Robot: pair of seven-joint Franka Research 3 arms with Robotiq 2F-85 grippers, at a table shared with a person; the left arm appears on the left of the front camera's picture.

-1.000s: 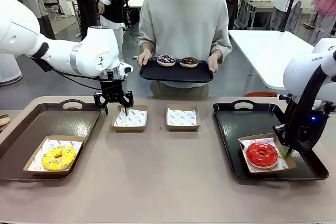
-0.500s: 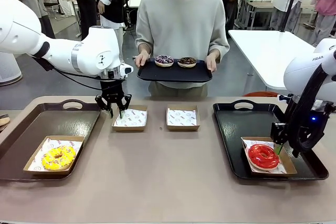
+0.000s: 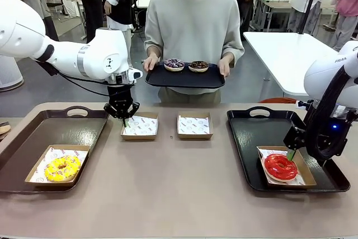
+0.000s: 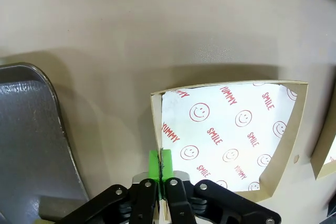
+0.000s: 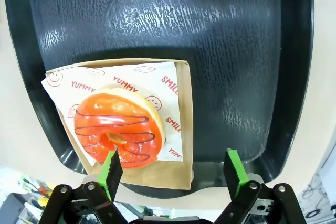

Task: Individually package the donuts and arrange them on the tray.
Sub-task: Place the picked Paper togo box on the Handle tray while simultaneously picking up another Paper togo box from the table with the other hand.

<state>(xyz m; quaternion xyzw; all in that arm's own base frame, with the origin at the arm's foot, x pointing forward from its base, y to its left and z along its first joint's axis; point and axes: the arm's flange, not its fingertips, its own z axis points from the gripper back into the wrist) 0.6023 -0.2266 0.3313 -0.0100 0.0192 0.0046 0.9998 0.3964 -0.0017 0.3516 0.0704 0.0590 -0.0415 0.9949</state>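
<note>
Pinching the box wall [image 4: 156, 121], left hand [image 4: 160, 163] clenched (right hand [image 5: 172, 157] released by red donut [image 5: 118, 129]).

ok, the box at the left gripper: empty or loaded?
Empty. The box holds just its white printed liner, with nothing on it. The left gripper is shut on the box's side wall.

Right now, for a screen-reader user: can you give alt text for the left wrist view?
The left gripper is shut on the wall of an empty paper-lined box on the table; a tray corner lies beside it.
</note>
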